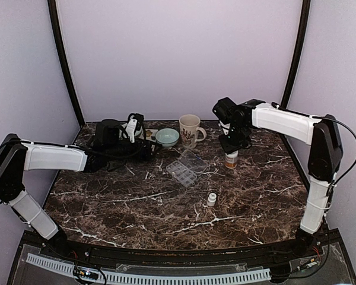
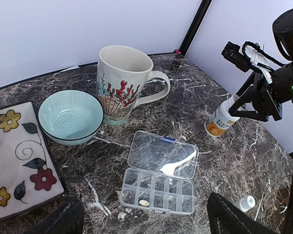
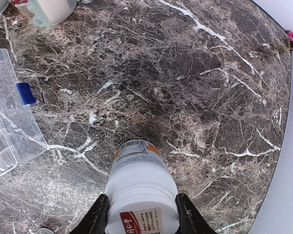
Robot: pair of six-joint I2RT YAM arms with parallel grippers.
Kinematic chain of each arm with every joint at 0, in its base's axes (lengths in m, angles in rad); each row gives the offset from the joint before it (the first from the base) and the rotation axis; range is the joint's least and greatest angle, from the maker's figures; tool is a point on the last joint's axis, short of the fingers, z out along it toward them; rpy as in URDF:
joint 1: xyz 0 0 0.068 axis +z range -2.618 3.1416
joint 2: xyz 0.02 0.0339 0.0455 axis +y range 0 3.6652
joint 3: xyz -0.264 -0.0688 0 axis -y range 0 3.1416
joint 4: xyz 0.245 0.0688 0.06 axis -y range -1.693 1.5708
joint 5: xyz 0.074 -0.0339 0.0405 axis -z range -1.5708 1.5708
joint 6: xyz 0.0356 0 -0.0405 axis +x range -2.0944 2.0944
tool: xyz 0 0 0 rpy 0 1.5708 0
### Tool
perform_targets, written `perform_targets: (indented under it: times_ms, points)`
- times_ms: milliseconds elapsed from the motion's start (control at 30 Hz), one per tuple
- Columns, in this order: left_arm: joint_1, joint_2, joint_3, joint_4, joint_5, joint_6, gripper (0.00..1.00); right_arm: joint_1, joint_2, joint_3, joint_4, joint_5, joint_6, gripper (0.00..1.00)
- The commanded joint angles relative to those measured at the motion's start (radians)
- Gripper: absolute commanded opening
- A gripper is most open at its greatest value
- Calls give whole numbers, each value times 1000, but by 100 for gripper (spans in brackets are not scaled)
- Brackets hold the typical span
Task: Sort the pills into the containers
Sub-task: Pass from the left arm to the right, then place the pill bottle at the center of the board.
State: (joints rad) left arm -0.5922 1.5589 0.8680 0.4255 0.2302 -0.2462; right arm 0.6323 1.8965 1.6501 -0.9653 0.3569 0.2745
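Observation:
The clear organiser box (image 1: 181, 173) lies open mid-table, its lid (image 2: 162, 155) folded back toward the mug. One pale pill (image 2: 144, 203) lies in a near compartment; the other compartments look empty. The box's lid edge with a blue latch shows in the right wrist view (image 3: 10, 117). My right gripper (image 1: 232, 143) is shut on the white top of the orange-labelled pill bottle (image 3: 139, 180), whose base is off the table, right of the box (image 1: 231, 160). My left gripper (image 2: 146, 225) is open and empty, well above the table to the left of the box.
A pale green bowl (image 2: 71, 117) and a coral-patterned mug (image 2: 123, 83) stand behind the box. A floral tray (image 2: 19, 161) lies at the left. A small white bottle (image 1: 211, 199) sits on the marble in front of the box. Curtain walls enclose the table.

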Motion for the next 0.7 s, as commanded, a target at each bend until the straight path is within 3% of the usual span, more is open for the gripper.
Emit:
perform_targets:
  times_ms: [0,667]
  points:
    - [-10,-28,19,-16,-22,24,90,-28,3,-25,14,2,-11,0]
    - [-17,-28,25,-34,-22,36,90,-110,-30,-206,135,-91,16,1]
